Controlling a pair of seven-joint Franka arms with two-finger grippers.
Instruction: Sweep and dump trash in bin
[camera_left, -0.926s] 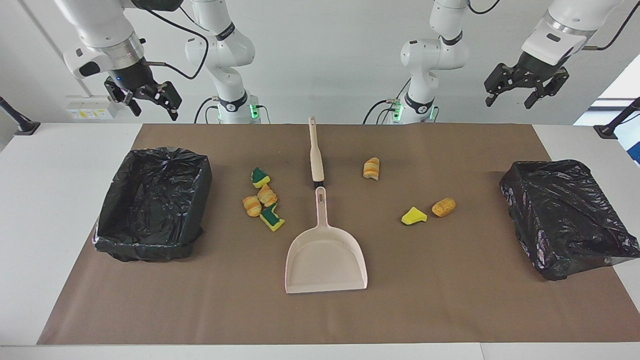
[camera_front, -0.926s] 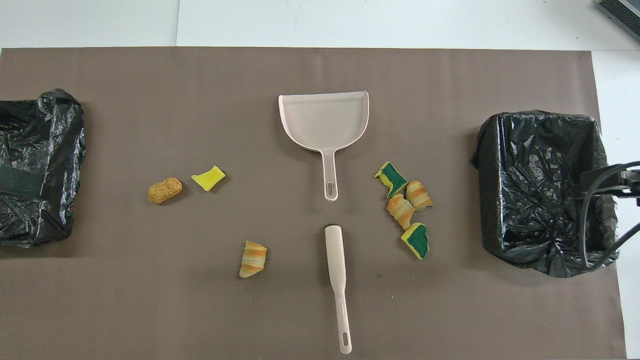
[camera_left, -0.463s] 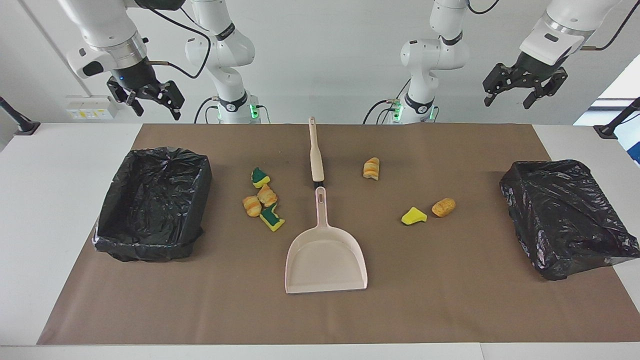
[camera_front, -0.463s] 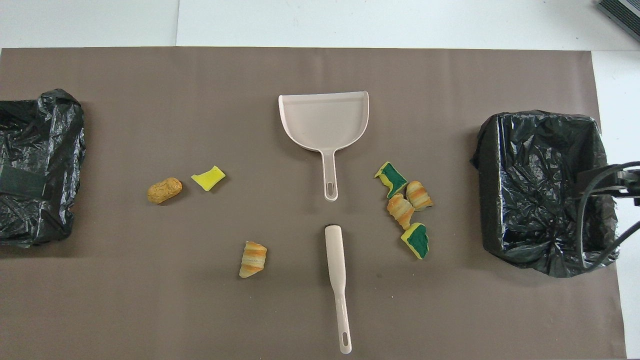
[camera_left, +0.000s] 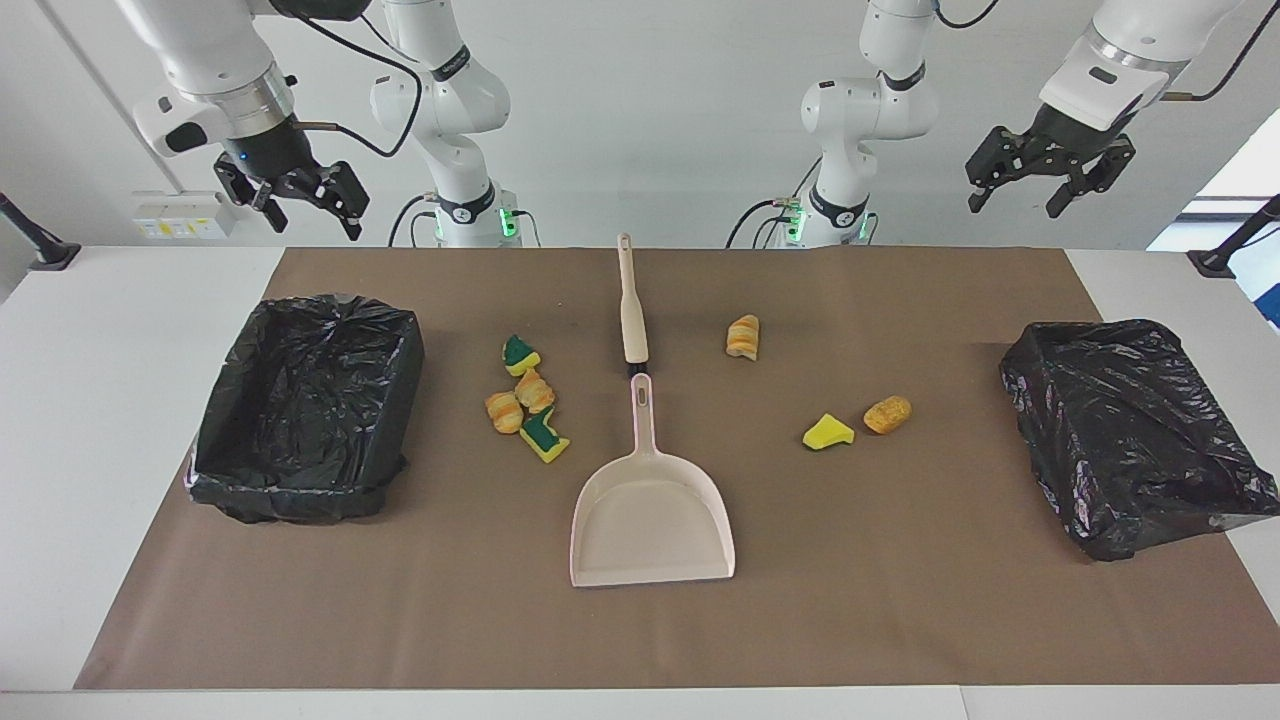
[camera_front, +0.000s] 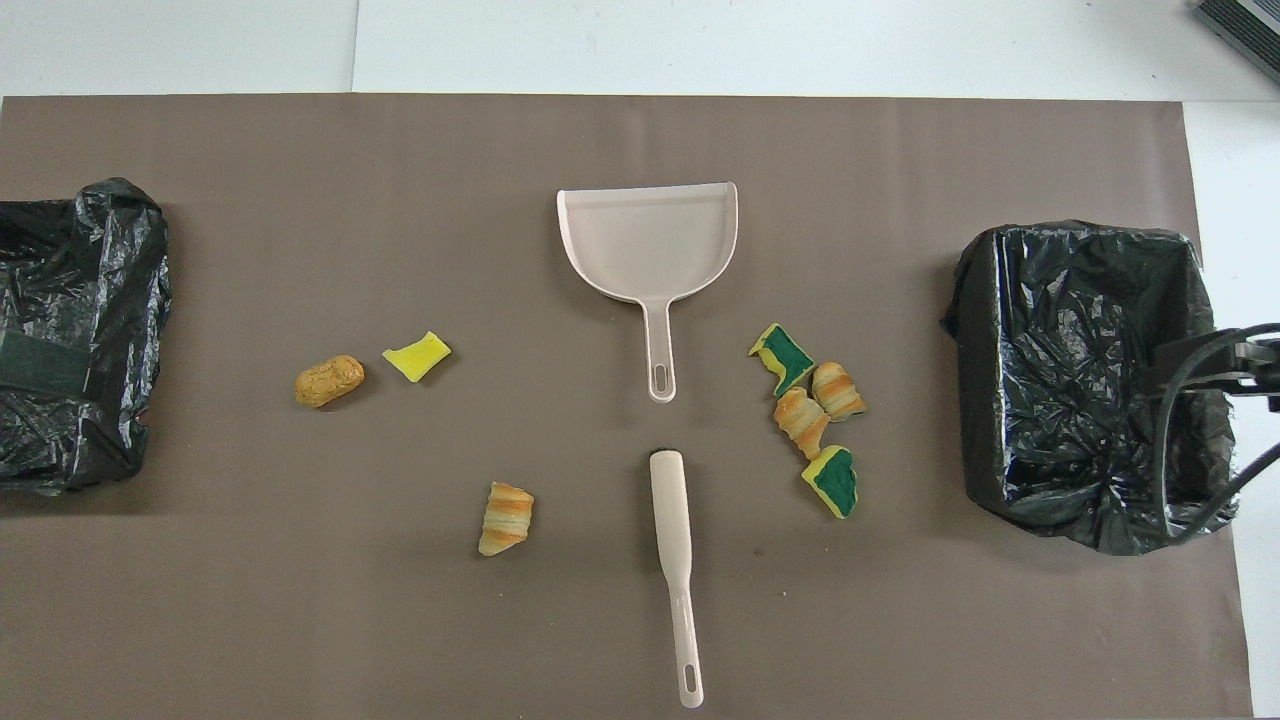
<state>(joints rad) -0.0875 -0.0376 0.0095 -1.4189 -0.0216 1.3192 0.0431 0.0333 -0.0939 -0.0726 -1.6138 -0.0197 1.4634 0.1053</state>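
The trash lies scattered on the brown mat. A cluster of several sponge scraps and bread lumps (camera_left: 527, 395) (camera_front: 812, 415) sits toward the right arm's end. A striped bread lump (camera_left: 743, 336) (camera_front: 506, 518), a yellow scrap (camera_left: 827, 432) (camera_front: 416, 357) and an orange lump (camera_left: 888, 414) (camera_front: 329, 380) lie toward the left arm's end. Mid-table are the beige dustpan (camera_left: 650, 515) (camera_front: 648, 240) and, nearer the robots, the beige brush (camera_left: 631, 310) (camera_front: 672, 540). A black-lined bin (camera_left: 300, 490) (camera_front: 975, 330) stands at the right arm's end. My right gripper (camera_left: 310, 215) hangs open and empty, high over that end, by the bin. My left gripper (camera_left: 1015, 200) is open and empty, high at the left arm's end.
A second black-lined bin (camera_left: 1100, 540) (camera_front: 130, 300) stands at the left arm's end, half off the mat. The right arm's cable (camera_front: 1195, 360) shows above the first bin in the overhead view. White tabletop surrounds the mat.
Both grippers have kept still and stay open. Nothing on the table has moved.
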